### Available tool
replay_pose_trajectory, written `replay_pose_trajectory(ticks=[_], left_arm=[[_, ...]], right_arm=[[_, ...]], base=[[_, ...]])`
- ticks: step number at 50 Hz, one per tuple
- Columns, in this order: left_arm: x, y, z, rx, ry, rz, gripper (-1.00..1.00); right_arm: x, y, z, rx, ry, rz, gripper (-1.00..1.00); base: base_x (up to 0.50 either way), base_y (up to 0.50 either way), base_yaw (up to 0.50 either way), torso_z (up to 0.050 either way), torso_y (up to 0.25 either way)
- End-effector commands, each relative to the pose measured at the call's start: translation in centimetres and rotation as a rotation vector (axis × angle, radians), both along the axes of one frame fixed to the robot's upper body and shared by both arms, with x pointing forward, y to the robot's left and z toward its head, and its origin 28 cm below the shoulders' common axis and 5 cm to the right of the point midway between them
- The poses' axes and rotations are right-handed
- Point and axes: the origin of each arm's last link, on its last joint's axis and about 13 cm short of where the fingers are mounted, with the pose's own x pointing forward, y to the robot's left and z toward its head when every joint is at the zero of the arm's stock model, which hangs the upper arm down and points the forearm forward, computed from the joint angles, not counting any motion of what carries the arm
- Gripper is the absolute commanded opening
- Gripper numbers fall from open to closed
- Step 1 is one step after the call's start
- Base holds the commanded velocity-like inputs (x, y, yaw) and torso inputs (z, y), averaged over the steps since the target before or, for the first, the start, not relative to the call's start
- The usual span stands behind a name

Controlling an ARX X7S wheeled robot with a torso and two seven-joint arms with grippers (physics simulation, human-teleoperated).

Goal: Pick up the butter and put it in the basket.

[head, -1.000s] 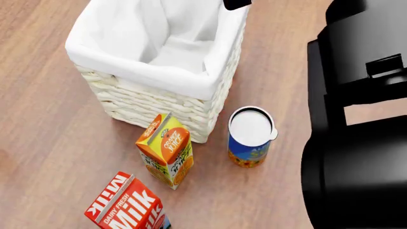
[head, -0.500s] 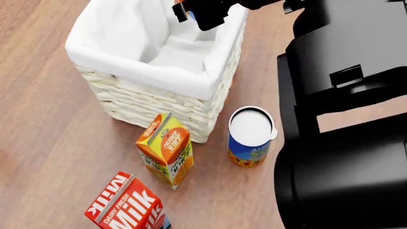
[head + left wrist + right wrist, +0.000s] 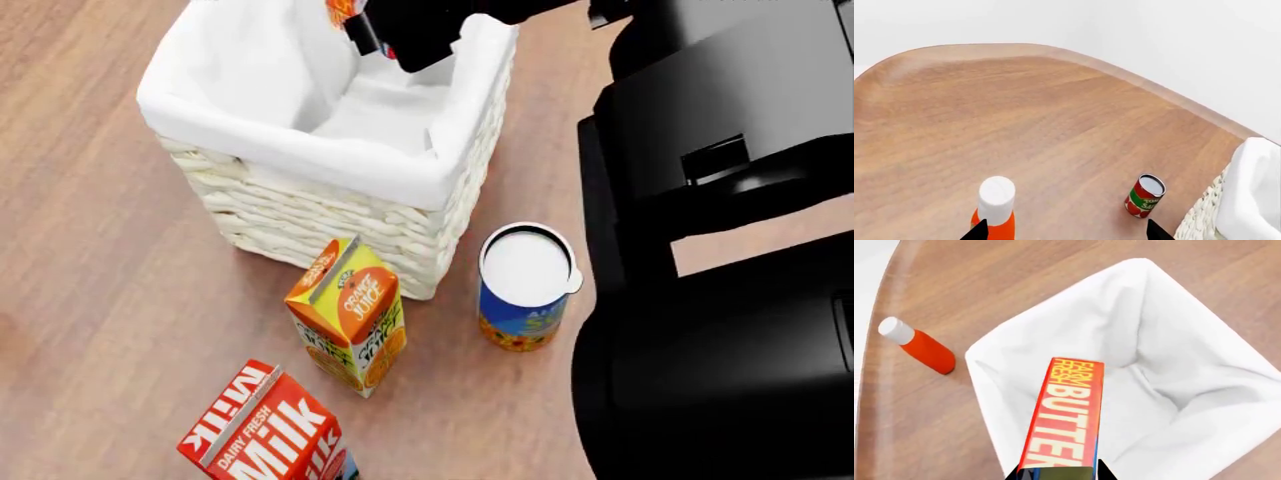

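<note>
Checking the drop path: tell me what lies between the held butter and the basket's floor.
Nothing. In the right wrist view the butter, held by the right gripper, hangs over the basket opening; below it shows only bare white liner.

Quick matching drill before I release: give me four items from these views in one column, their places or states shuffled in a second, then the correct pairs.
1. butter
2. milk carton
3. tomato sauce can
4. blue can

A. upright on the table beside the basket, white lid
B. held in the right gripper above the basket's opening
C. red-and-white, at the head view's lower edge
D. red label, in the left wrist view

Pairs: 1-B, 2-C, 3-D, 4-A
</note>
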Motion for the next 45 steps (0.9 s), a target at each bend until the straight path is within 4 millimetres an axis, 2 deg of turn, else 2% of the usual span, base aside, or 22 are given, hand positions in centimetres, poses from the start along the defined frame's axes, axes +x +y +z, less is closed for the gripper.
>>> replay_pose_trajectory(ticks=[1,20,45], left_arm=[[-0.1,0.0,0.1,-0.002,0.0,0.0,1.0],[-0.4,0.0,0.2,-0.003,0.002,-0.001,1.0],[-0.5,0.0,0.3,-0.007,0.003,-0.003,1.0]], right_arm=[[0.0,0.4,0.4,0.053,-0.011,0.059,-1.0],[0.5,0.7,-0.8,0.073,-0.004,0.091,-1.0],[0.6,0.4,-0.8,0.072,-0.017,0.06,-1.0]], base=[[0.0,0.0,0.0,0.0,0.0],[0.0,0.0,0.0,0.001,0.002],[0.0,0.0,0.0,0.0,0.001]])
